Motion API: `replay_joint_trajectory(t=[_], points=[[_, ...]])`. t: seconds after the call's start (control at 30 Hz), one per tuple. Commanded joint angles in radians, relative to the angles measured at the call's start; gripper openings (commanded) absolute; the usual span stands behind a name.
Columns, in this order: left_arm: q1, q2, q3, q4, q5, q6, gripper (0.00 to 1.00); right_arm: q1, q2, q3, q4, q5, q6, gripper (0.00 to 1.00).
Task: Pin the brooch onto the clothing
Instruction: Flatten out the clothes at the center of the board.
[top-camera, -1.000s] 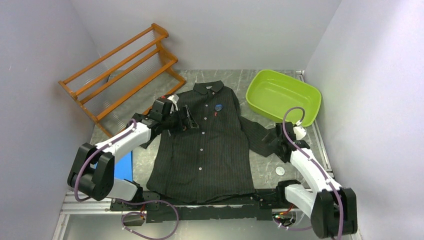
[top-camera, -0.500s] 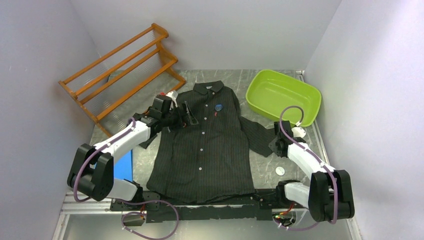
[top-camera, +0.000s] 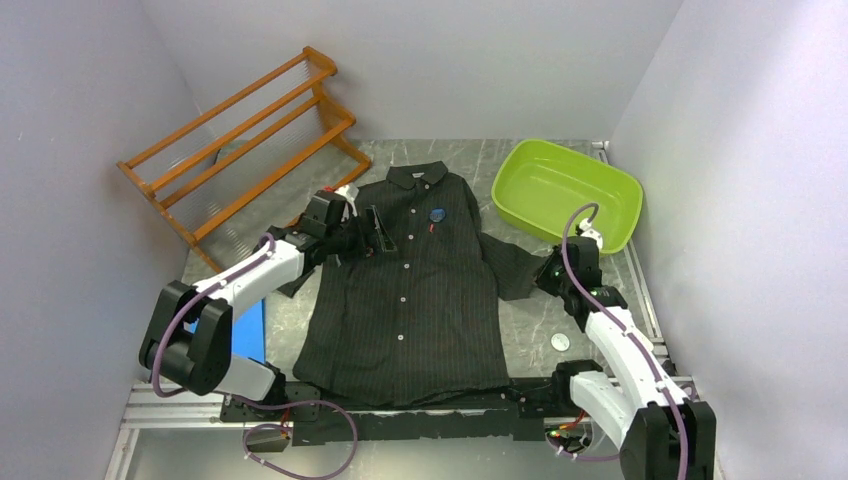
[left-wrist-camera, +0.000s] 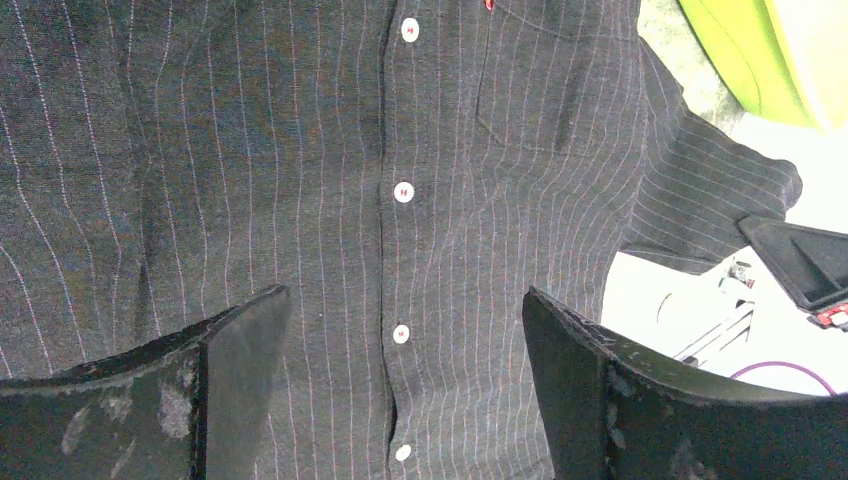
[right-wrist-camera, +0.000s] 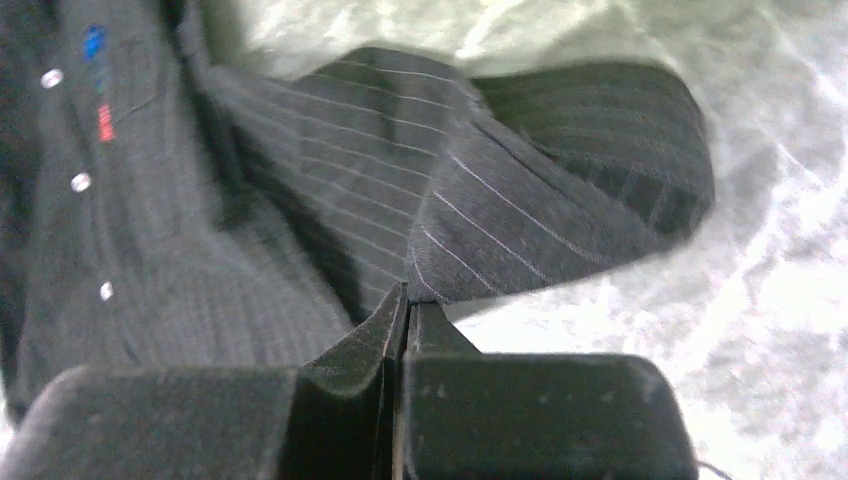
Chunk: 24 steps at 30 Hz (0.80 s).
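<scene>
— Clothing (top-camera: 410, 290) lies where, and which view tells most?

— Flat on the desk (top-camera: 530, 325), front up, collar away from the arms. Only the top view takes in all of it, with the green tub (top-camera: 565, 190) just beside one shoulder and the wooden rack (top-camera: 240, 140) at the far left.

— And the brooch?

— A small blue round brooch (top-camera: 438, 213) sits on the chest, near the red mark (top-camera: 430, 228) on its collar side. The right wrist view catches both as blurred spots. The left wrist view gives instead the white buttons (left-wrist-camera: 403, 190) and pinstripes up close.

— How do the arms stand?

— The left arm reaches forward over the clothing's side. The left end effector (left-wrist-camera: 400, 300) hangs released above the button line, fingers wide apart, holding nothing. The right arm bends in toward the folded sleeve (right-wrist-camera: 560, 190). The right end effector (right-wrist-camera: 405, 300) is clenched, its pads pressed together at the sleeve's near edge. Cloth is nipped between them.
</scene>
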Motion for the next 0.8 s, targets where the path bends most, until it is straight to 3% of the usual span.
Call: replay_joint_trajectory(t=[0.0,0.27,0.77], points=[[-0.002,0.014,0.025,0.039,0.018,0.016,0.9,0.009,0.004,0.096,0.086,-0.173,-0.14,0.0],[-0.003,0.041,0.045,0.038,0.033,0.022,0.9,0.075,0.12,0.361,0.028,-0.255,-0.281,0.0],[-0.003,0.061,0.03,0.066,0.074,0.004,0.9,0.115,0.244,0.712,-0.048,-0.005,-0.449,0.0]])
